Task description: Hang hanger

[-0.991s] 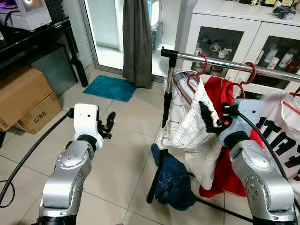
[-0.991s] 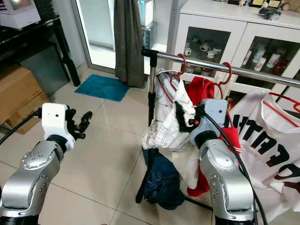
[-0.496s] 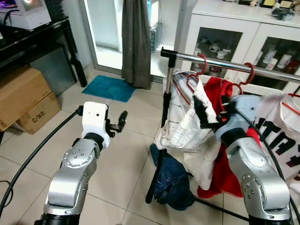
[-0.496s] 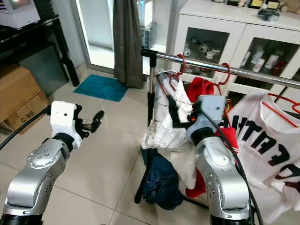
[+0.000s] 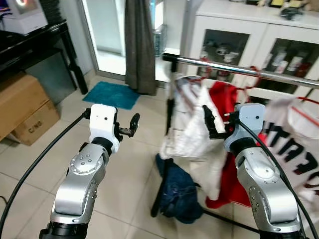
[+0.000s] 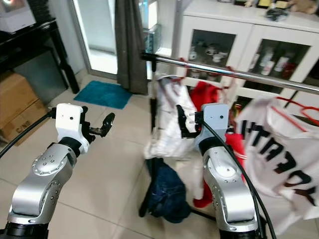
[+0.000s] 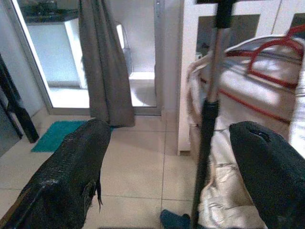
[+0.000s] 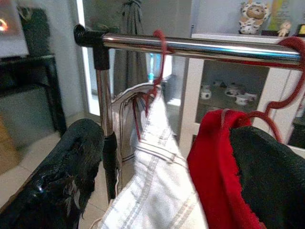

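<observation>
**Two grippers raised, both with nothing in them, by the clothes rail**

Both arms are up in front of the chrome rail [image 8: 200, 46]. The right gripper [image 5: 215, 123] sits close against the hanging clothes, its black fingers [image 8: 57, 176] spread apart on either side of the white striped garment [image 8: 157, 191] and the red one [image 8: 214, 167] without clamping either. The left gripper [image 5: 130, 126] hovers well apart from the rack over bare tile, fingers likewise parted and empty — held ready, I judge, rather than working.

The task's thing, a thin red hanger [image 8: 159, 62], is on the rail: its hook curls over the tube near the black end cap, just beside the upright post [image 8: 106, 124], with the white garment draped from it. A second red hook [image 8: 290, 71] rides further along. So the hanging looks done, or nearly so.

Surfaces vary — polished round metal tube, matte black post, soft crumpled cotton with woven stripes, slim glossy plastic hooks, rubbery textured finger pads. A dark blue garment [image 5: 177, 194] lies heaped on the pale glazed floor tiles [image 5: 134, 169] at the rack's foot.
</observation>
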Robot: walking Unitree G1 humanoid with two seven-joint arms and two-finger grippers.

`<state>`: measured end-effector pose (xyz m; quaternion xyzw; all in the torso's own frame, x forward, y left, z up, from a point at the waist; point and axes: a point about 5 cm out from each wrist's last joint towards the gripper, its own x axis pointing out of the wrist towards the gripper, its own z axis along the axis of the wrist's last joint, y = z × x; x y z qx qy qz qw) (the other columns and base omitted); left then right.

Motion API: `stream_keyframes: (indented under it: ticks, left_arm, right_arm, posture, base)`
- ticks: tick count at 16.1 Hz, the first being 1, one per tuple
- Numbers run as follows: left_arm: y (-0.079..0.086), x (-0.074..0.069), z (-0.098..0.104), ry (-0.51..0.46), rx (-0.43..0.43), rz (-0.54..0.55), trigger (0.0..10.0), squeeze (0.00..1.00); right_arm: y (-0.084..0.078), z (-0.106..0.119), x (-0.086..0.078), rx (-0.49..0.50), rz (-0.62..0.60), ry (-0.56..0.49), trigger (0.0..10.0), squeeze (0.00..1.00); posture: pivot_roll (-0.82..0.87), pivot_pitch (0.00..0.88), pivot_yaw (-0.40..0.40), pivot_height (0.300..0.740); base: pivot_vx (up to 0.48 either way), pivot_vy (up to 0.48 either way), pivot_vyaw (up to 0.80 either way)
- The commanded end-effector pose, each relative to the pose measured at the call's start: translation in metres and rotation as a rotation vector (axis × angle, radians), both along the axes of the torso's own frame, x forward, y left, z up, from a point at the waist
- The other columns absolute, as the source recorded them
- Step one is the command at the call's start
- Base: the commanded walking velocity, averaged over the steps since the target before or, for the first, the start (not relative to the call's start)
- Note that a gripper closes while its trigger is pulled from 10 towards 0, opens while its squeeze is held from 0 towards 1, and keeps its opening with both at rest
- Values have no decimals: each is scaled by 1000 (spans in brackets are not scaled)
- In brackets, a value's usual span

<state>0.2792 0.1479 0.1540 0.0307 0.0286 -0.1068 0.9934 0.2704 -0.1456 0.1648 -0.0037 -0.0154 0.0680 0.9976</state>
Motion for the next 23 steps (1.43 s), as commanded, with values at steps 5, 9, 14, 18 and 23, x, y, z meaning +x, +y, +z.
stream_keyframes:
  ticks: [5, 9, 14, 18, 23]
  left_arm:
    - [-1, 2, 0, 0, 13, 3, 10000, 1000]
    - [-1, 5, 2, -11, 13, 3, 10000, 1000]
    - [-3, 2, 0, -9, 18, -10, 10000, 1000]
    - [-5, 2, 1, -9, 21, -17, 10000, 1000]
    - [-5, 3, 2, -9, -9, -12, 10000, 1000]
  right_arm:
    - [-7, 10, 2, 91, 0, -63, 10000, 1000]
    - [-7, 14, 5, 115, 15, -74, 10000, 1000]
    - [-9, 10, 4, 136, 2, -46, 10000, 1000]
    - [-12, 9, 3, 126, -9, -43, 10000, 1000]
    - [-12, 10, 2, 117, -6, -42, 10000, 1000]
  posture:
    - [-91, 0, 27, 740]
    - [-92, 0, 22, 740]
    - [-90, 0, 20, 740]
    - [-93, 0, 26, 740]
    - [-92, 0, 28, 740]
  base:
    - [0, -431, 0]
    - [0, -429, 0]
    - [0, -389, 0]
    - [0, -355, 0]
    - [0, -214, 0]
